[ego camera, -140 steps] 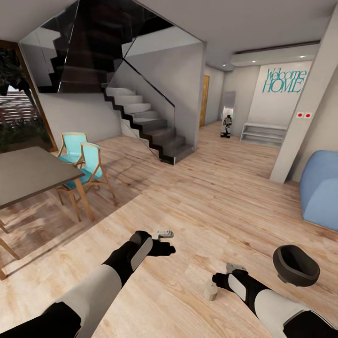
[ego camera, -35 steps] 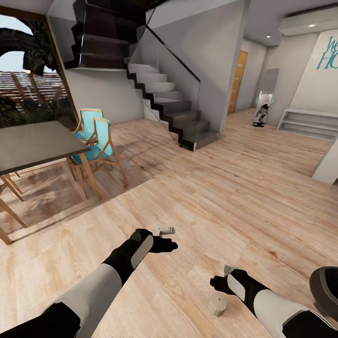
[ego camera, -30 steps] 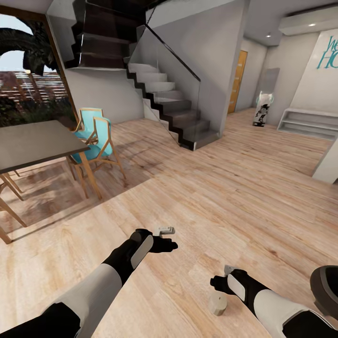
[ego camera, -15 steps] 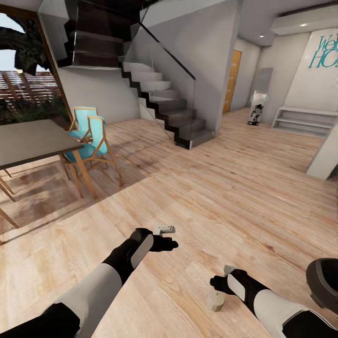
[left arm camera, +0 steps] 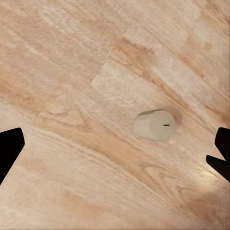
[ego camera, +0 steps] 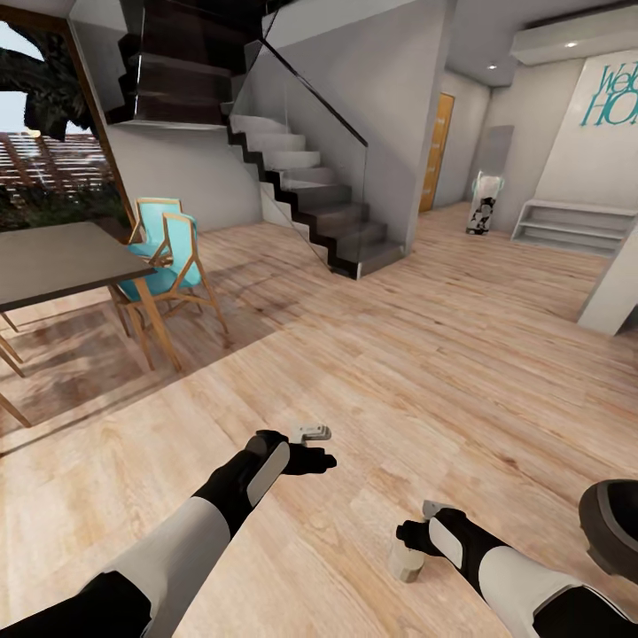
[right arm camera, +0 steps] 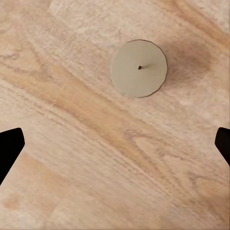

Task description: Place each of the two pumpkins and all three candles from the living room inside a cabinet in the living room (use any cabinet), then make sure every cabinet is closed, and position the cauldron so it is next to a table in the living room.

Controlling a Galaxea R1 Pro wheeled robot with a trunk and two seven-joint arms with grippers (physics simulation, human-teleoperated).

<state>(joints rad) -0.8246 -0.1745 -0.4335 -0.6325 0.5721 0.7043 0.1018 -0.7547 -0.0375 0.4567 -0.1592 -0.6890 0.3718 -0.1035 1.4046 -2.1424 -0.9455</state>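
A candle (ego camera: 406, 564) stands upright on the plank floor (ego camera: 425, 372), just at the tip of the right claw (ego camera: 416, 539), about 5 o'clock from where the robot looks. From the right wrist its round top and wick (right arm camera: 139, 68) sit between spread fingers (right arm camera: 9, 146), nothing held. The left claw (ego camera: 321, 461) hangs released, empty, over the floor. The cauldron (ego camera: 611, 527) sits on the floor at 4 o'clock, cut by the frame. A dark table (ego camera: 53, 261) with turquoise chairs (ego camera: 168, 257) is at 10 o'clock, stairs (ego camera: 310, 199) at 12.

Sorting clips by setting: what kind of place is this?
Probably an open-plan home interior: a staircase, a dining table with turquoise chairs, and a "Welcome Home" wall sign.
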